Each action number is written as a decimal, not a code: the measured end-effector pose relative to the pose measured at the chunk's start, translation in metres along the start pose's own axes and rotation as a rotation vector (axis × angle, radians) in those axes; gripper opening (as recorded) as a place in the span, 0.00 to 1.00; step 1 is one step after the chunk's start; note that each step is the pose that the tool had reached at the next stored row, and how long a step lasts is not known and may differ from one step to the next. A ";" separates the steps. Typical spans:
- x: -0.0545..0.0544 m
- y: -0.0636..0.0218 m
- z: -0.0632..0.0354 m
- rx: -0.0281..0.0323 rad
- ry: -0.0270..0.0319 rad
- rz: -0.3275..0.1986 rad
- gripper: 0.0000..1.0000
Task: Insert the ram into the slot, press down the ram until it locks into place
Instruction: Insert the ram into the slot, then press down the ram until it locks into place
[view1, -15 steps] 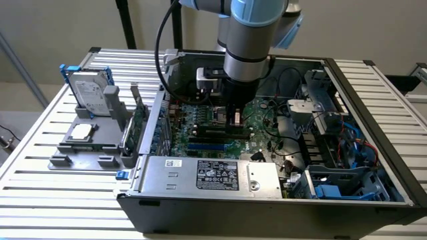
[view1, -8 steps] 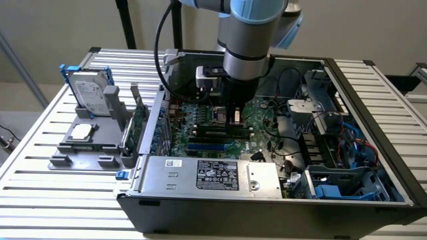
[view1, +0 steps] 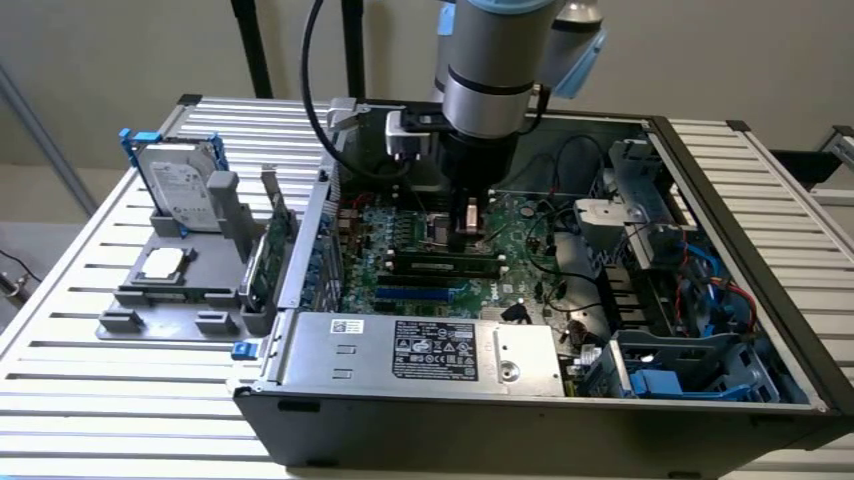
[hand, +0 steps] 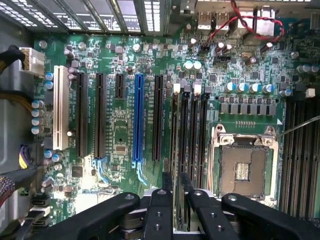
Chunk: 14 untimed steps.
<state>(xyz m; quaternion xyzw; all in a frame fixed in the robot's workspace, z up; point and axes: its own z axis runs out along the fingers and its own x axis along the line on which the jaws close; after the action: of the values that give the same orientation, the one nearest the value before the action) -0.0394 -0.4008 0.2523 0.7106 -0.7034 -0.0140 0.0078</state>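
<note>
The ram (view1: 441, 266) lies lengthwise across the exterior view, standing on edge along the slot (hand: 175, 135) on the motherboard inside the open case (view1: 747, 250). Judging from its low, level set, it already sits in the slot, though I cannot tell whether the end latches have closed. The end effector (view1: 467, 238) (hand: 176, 177) hangs straight down just above the ram, over the half toward the exterior view's right and in line with its long axis. Whether it is clenched on the stick, merely touching it or released cannot be told. Room is tight: the processor socket (hand: 245, 167) lies just beside the memory rows, black cables (view1: 561, 250) loop near on the exterior view's right, and the power supply (view1: 414, 350) stands in front. Above is open.
</note>
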 end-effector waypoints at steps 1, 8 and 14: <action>0.000 0.0013 0.0001 0.0001 -0.0001 0.000 0.19; 0.000 0.0018 0.0000 0.0000 0.0002 0.000 0.11; 0.000 0.0018 0.0000 0.0000 0.0002 0.000 0.11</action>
<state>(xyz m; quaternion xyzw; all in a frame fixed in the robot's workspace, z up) -0.0412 -0.4007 0.2524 0.7106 -0.7034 -0.0139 0.0079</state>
